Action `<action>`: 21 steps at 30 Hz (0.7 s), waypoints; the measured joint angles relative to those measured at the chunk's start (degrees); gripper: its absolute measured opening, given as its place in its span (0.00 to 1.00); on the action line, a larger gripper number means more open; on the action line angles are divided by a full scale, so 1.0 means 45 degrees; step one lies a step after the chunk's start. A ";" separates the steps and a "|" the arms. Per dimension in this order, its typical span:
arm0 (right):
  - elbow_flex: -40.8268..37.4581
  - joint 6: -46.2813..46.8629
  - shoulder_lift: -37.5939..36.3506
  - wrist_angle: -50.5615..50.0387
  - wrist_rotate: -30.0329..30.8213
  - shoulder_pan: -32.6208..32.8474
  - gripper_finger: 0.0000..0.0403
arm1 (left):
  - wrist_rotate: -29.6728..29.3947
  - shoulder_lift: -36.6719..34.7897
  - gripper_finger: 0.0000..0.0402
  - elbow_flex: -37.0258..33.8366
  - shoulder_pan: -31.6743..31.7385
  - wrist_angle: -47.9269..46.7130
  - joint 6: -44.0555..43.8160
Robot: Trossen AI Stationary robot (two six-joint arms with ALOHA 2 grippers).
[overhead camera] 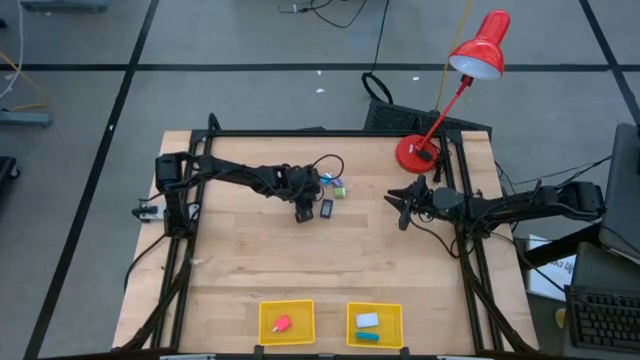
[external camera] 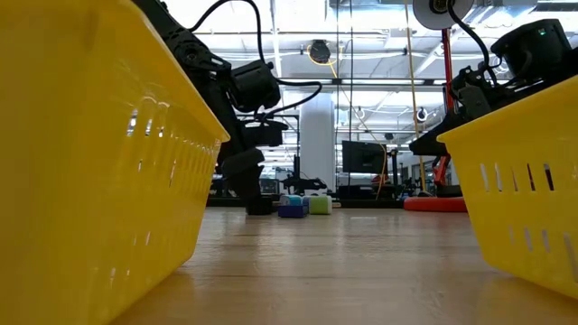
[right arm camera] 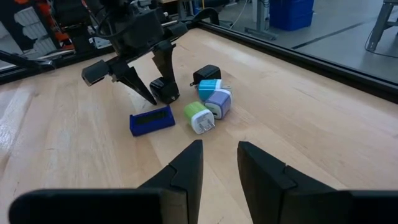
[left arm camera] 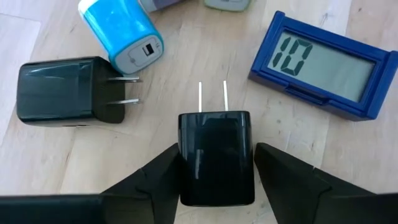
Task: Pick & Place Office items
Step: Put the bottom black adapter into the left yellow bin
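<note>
Our left end effector [left arm camera: 216, 180] is down at the surface [overhead camera: 250, 255], its two dark fingers [left arm camera: 155, 177] standing either side of a black plug adapter [left arm camera: 216, 157] and pressed against or just beside its flanks, so we read the jaws as partly open around it; whether they truly clamp it we cannot tell, and the adapter seems to lie on the wood with its two prongs pointing away from the wrist. Just beyond it lie a second black adapter [left arm camera: 59, 91], prongs sideways, a light blue charger [left arm camera: 121, 28] with a USB port at its grey end, and a blue clock [left arm camera: 322, 65] showing "10" on its display. From our right wrist view the same cluster shows a green-and-white charger [right arm camera: 199, 117] and a lilac one [right arm camera: 219, 102] touching each other, next to the light blue one, with the clock flat beside them. Our right end effector [right arm camera: 219, 165] hovers well apart from the cluster, near the red desk lamp [overhead camera: 470, 70], fingers close together with a narrow gap and nothing between them. At the near edge of the surface stand two yellow trays: the left tray [overhead camera: 286, 322] holds a pink-red item [overhead camera: 281, 323], the right tray [overhead camera: 375, 325] holds a white-silver item [overhead camera: 367, 319] and a teal one [overhead camera: 367, 336].
</note>
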 joint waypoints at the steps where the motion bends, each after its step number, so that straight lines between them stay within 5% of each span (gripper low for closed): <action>1: -0.0005 -0.0005 0.0000 0.0000 0.0000 0.0000 0.22 | 0.0005 0.0000 0.50 0.0000 0.0000 0.0000 -0.0004; 9: -0.0005 -0.0006 0.0000 -0.0223 0.0000 0.0000 0.22 | 0.0010 0.0005 0.40 -0.0005 -0.0010 0.0032 -0.0023; 21: -0.0005 -0.0010 0.0000 -0.0194 0.0005 0.0000 0.22 | -0.0015 -0.1044 0.39 -0.0046 -0.0435 0.0117 0.0197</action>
